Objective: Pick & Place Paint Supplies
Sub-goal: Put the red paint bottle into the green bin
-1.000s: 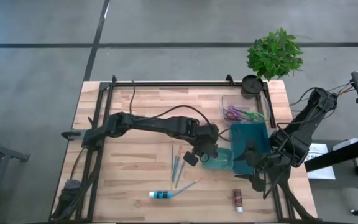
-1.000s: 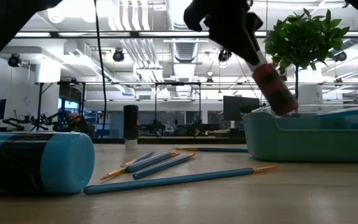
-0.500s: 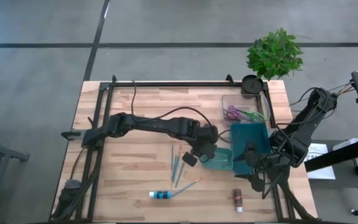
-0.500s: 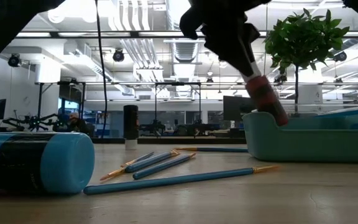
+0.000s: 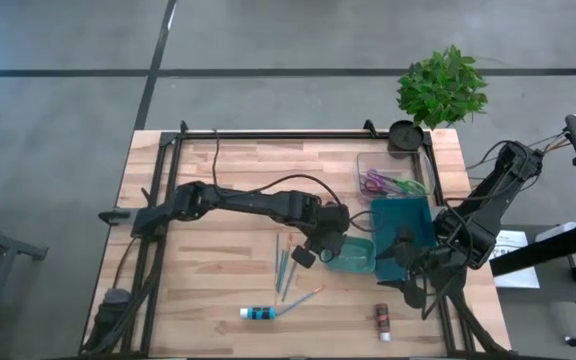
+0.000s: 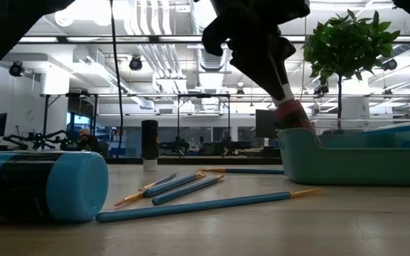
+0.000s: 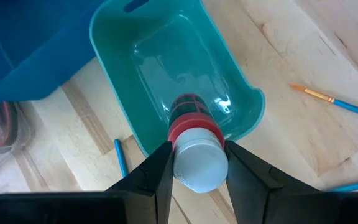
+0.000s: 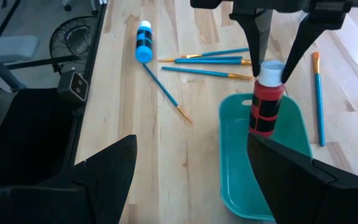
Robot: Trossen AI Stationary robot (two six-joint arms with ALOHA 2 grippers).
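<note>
Paint tube: red one with black bands and a white cap (image 7: 196, 140), pinched at the cap end by the left hand (image 7: 196, 163), and it's dipping base-down into the teal tray (image 7: 241, 93).
Left hand: partly closed, one finger (image 7: 156, 177) on each side of the cap, gripping it, out over the tray's near rim in the middle of the bench (image 5: 218, 190).
Same grip from across: the right wrist view shows both left fingers (image 8: 257, 31) straddling the white cap, tube (image 8: 265, 99) hanging upright over the tray (image 8: 235, 168).
Low view: tube (image 6: 290, 114) tilted, its lower end just behind the tray's wall (image 6: 347, 160).
Right hand: spread wide (image 8: 191, 168), holding nothing, parked at the bench's right edge just beside the tray.
Brushes: a cluster of blue-handled ones (image 5: 286, 262) lying flat on the bench just left of the tray, another (image 5: 301, 297) slanting beside the blue tube.
Blue tube: black-banded, lying flat near the front edge (image 5: 257, 313).
Brown tube: lying near the front right (image 5: 381, 319).
Dark teal lid or bin: just behind the tray (image 5: 400, 222).
Clear box: purple and green items inside (image 5: 388, 184), near the potted plant (image 5: 441, 88).
Writing: no label text readable on any tube.
</note>
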